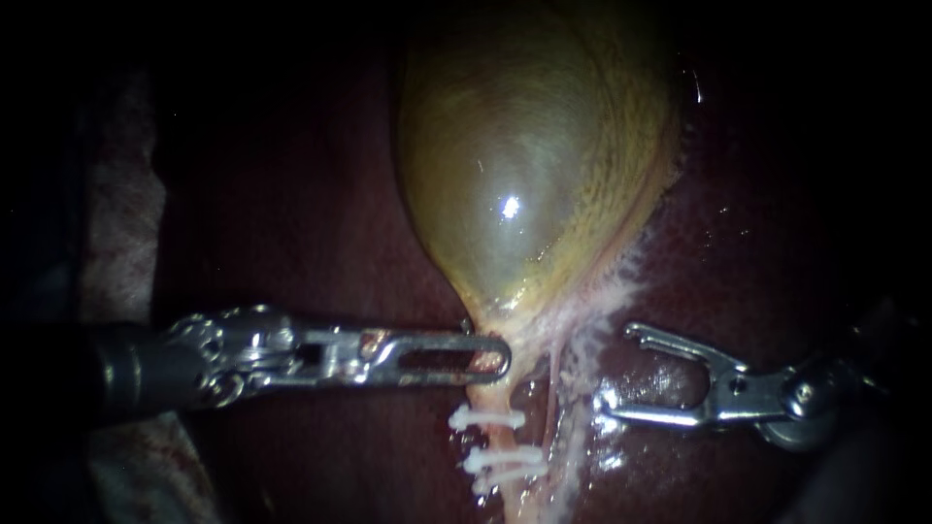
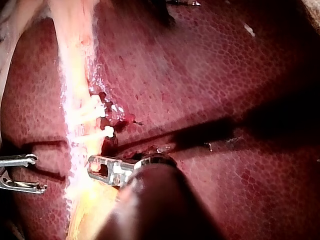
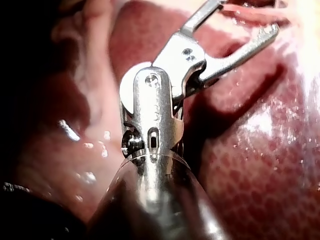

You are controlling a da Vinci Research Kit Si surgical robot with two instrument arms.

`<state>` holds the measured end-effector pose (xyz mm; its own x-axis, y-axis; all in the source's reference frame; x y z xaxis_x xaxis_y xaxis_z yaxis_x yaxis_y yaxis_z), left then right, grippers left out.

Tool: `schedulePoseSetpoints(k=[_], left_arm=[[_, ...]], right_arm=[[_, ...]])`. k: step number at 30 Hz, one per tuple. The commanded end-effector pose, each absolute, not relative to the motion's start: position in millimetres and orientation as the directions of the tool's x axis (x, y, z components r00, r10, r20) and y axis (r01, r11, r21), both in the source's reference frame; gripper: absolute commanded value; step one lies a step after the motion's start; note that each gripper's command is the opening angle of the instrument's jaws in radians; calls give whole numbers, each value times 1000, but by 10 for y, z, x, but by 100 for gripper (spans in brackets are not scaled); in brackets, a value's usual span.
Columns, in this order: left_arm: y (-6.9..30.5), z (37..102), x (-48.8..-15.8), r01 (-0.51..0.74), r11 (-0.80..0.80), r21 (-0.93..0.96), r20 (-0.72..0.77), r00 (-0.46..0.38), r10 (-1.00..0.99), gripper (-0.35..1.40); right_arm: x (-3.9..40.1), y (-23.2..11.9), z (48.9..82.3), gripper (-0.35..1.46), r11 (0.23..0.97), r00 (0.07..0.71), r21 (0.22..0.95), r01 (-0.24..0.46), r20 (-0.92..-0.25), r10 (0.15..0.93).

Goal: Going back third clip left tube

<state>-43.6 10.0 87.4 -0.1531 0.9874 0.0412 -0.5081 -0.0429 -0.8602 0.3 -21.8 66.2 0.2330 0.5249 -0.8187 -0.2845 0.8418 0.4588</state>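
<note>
The left tube (image 1: 493, 396) is hanging below the gallbladder (image 1: 524, 165) in the lower centre of the frame, carrying three white clips (image 1: 490, 419) stacked closely. The right instrument (image 1: 616, 369) is sitting just right of it, its pincer gaping and empty. The left instrument (image 1: 500, 357) is reaching in from the left, its pincer closed, tip touching the tube above the clips. The tube is looking soft, wet and easily torn; I am judging any hold safest above the clips, never on them.
</note>
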Motion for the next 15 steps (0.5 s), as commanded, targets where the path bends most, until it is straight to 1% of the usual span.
schedulePoseSetpoints(k=[1,8,15], left_arm=[[100,874,-436,-508,-43,-860,41,-154,987,-35],[101,876,-436,-508,-44,-860,41,-154,987,-35],[103,880,-435,-508,-45,-860,40,-154,987,-35]], right_arm=[[3,-217,662,60,845,231,454,-283,-823,519],[-2,-211,662,60,858,231,428,-285,-837,495],[-4,-211,662,60,857,234,426,-291,-837,495]])
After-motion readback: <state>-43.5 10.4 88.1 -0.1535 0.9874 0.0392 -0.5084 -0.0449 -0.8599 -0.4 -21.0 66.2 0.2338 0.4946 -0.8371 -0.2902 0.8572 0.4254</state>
